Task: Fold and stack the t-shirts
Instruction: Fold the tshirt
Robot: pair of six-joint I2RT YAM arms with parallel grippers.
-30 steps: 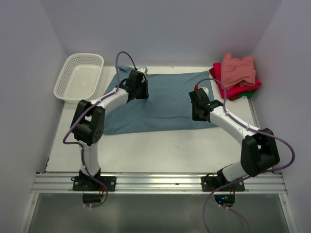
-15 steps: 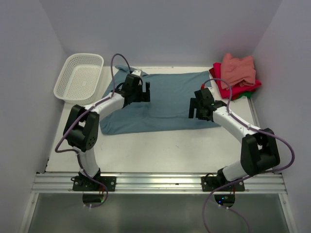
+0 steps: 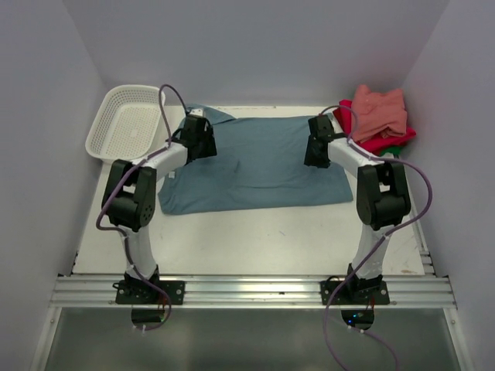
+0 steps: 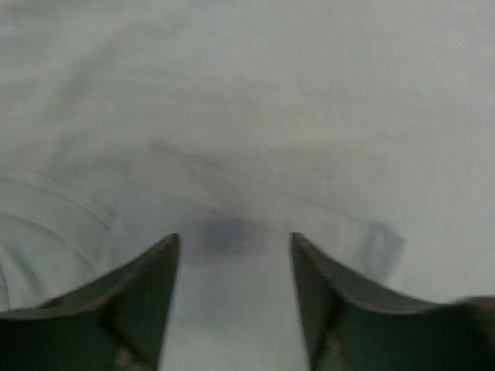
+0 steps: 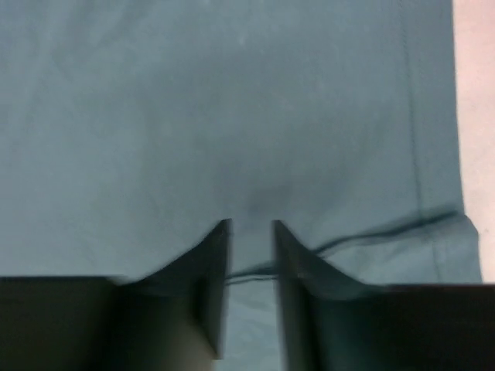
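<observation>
The large teal-blue t-shirt (image 3: pixel 263 166) lies spread flat across the middle of the table. My left gripper (image 3: pixel 199 142) hangs over its far left part, near the sleeve. In the left wrist view it (image 4: pixel 234 241) is open, with cloth (image 4: pixel 247 116) below the fingers and nothing pinched. My right gripper (image 3: pixel 318 150) is over the shirt's far right part. In the right wrist view it (image 5: pixel 251 226) is open by only a narrow gap, and a fold line of the shirt (image 5: pixel 232 116) runs under that gap. Folded salmon-pink (image 3: pixel 379 108), red (image 3: pixel 370 144) and green (image 3: pixel 395 151) t-shirts are stacked at the back right.
A white mesh basket (image 3: pixel 128 120) stands at the back left corner. Bare white table (image 3: pixel 255 239) runs between the shirt's near hem and the arm bases. The table (image 5: pixel 473 116) also shows just past the shirt's right edge. Walls close in on both sides.
Both grippers went from shut to wide open and have narrowed again, the right one more. The left moved left and the right moved back, toward the shirt's far corners. The shirt lies as before.
</observation>
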